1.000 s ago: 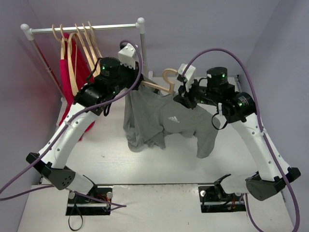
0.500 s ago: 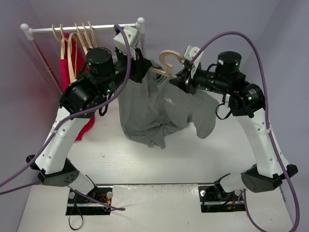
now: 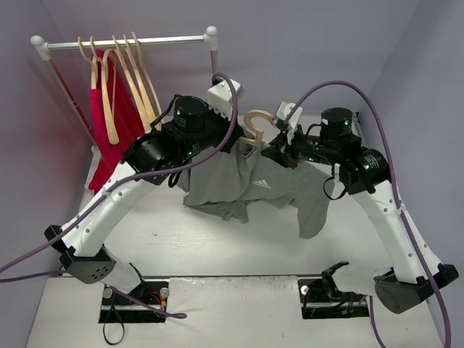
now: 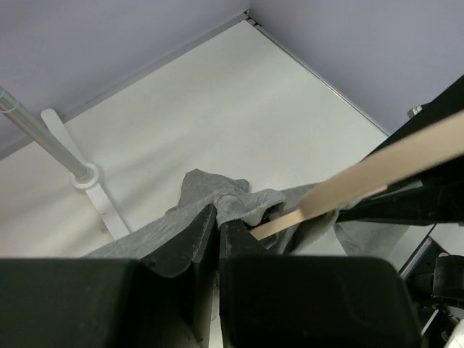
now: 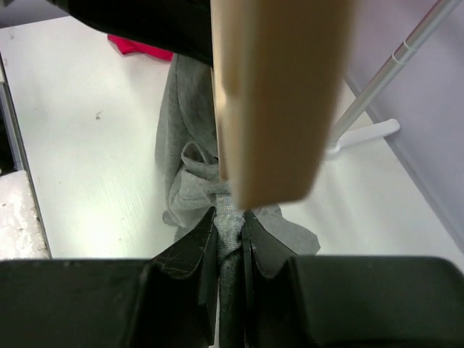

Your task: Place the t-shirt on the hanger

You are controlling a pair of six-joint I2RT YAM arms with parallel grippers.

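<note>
As viewed from above, found t-shirt [image 3: 250, 185] slung between both arms over worktop [image 3: 181, 239] centre; found left end effector [image 4: 217, 217] pinched tight on its fabric at 11 o'clock, right end effector [image 5: 229, 217] likewise at 1 o'clock; noted hanger [image 3: 258, 114] hook at 12 o'clock.

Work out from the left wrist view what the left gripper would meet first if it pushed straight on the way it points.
The bunched t-shirt pinched in the left gripper. Past it probably comes the white table, though depth is unclear. The hanger runs off to the side.
</note>
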